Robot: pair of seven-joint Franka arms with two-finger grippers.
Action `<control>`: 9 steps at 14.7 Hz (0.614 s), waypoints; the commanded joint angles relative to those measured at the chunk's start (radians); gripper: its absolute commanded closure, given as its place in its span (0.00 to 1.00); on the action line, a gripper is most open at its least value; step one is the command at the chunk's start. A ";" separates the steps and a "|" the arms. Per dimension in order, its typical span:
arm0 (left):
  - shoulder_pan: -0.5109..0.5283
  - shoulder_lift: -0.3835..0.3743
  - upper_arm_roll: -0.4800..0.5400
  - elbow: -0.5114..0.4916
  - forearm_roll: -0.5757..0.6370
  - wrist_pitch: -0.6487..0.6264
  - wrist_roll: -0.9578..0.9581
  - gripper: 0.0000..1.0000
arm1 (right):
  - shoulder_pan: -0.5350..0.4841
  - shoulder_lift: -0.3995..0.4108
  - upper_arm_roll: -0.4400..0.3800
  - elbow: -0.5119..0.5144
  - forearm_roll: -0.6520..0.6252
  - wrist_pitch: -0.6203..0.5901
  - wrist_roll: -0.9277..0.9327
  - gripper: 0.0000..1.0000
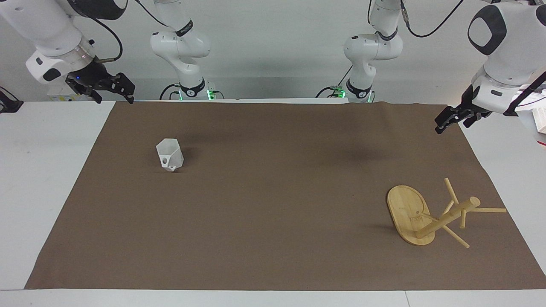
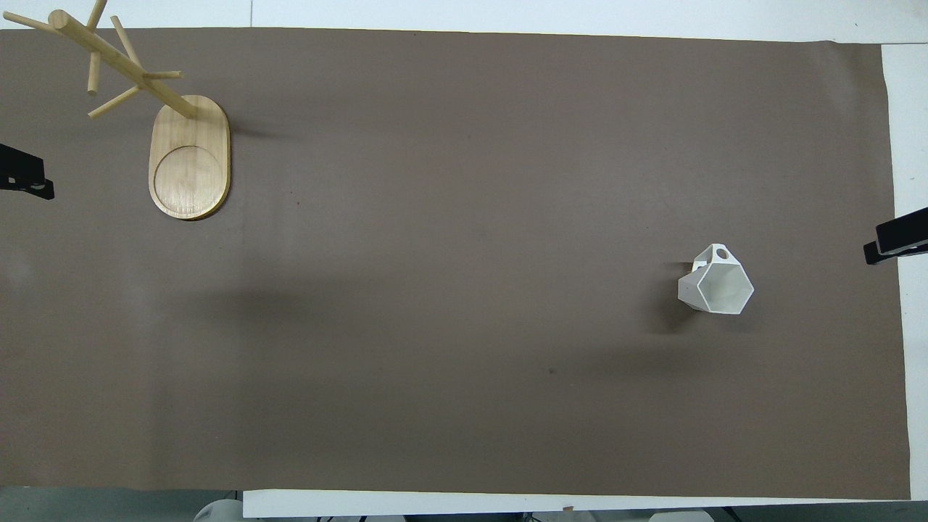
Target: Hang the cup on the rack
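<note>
I saw the cup [image 1: 169,155] upright toward the table's [image 1: 42,179] right-arm end, the rack [image 1: 409,219] near the left-arm corner farthest from the robots. Both tools, left tool [image 1: 453,120] and right tool [image 1: 100,89], hung apart, waiting at the edges. Light, rigid, slick-looking plastic; I'd pinch the rim wall, leaving the handle free.

Robot lab: two Franka arms [image 1: 179,47], brown mat [image 1: 273,204] over white table [image 1: 47,170], bare wall.
</note>
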 commanded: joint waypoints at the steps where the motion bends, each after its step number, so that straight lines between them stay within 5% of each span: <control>1: 0.003 -0.028 0.000 -0.030 0.009 -0.001 0.000 0.00 | -0.010 -0.008 0.009 -0.003 -0.020 0.011 0.011 0.00; 6: 0.003 -0.028 0.000 -0.030 0.009 -0.001 0.000 0.00 | -0.012 -0.034 0.009 -0.031 -0.014 0.007 -0.027 0.00; 9: 0.003 -0.028 0.000 -0.030 0.009 -0.003 0.000 0.00 | -0.025 -0.032 0.008 -0.036 0.007 0.049 -0.330 0.00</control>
